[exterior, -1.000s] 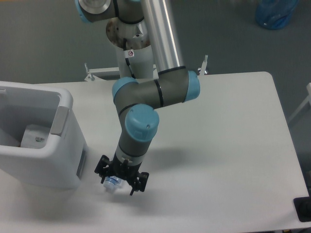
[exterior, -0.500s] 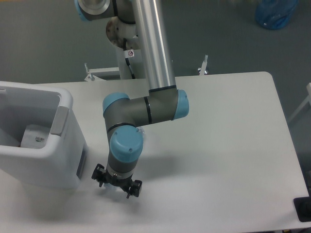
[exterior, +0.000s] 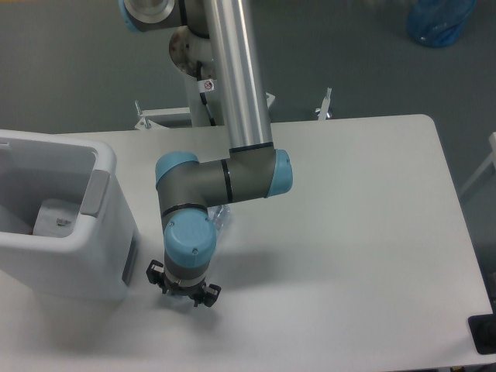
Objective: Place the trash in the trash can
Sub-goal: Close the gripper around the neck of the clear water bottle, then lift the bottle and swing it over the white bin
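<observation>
The trash can is a big white bin at the table's left edge, with a grey handle tab. Inside it lies a whitish pouch-like piece of trash. My gripper points straight down at the table just right of the bin's front corner, and its fingers show on both sides below the wrist. A bit of clear plastic bottle shows behind the blue wrist joint. The rest of the bottle is covered by the arm. I cannot tell whether the gripper holds anything.
The arm's base column stands behind the table's back edge. A blue bag sits on the floor at the far right. A black block is at the table's front right corner.
The wrist and gripper have shifted left toward the bin and drawn in under the forearm. The blue bottle cap seen at the fingers a second ago is now hidden.
</observation>
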Robot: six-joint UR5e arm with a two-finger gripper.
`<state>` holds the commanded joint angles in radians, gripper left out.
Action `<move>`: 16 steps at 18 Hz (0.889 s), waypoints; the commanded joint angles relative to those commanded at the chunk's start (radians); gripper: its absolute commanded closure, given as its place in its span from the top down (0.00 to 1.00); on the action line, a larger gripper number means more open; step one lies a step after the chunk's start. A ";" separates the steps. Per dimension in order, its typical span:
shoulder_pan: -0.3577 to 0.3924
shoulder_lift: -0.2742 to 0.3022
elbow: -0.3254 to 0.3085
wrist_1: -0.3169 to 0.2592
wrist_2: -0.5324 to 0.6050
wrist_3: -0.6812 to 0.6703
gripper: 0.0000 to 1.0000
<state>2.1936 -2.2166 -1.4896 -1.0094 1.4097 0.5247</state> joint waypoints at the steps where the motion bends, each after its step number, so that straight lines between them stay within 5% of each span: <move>1: 0.000 -0.003 0.005 -0.003 -0.002 -0.005 0.22; 4: 0.000 -0.003 0.018 -0.003 0.002 -0.046 0.02; 11: 0.029 0.044 0.127 -0.014 -0.038 -0.046 0.00; 16: 0.092 0.055 0.294 -0.012 -0.187 -0.077 0.00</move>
<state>2.2856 -2.1614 -1.1952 -1.0216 1.2227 0.4480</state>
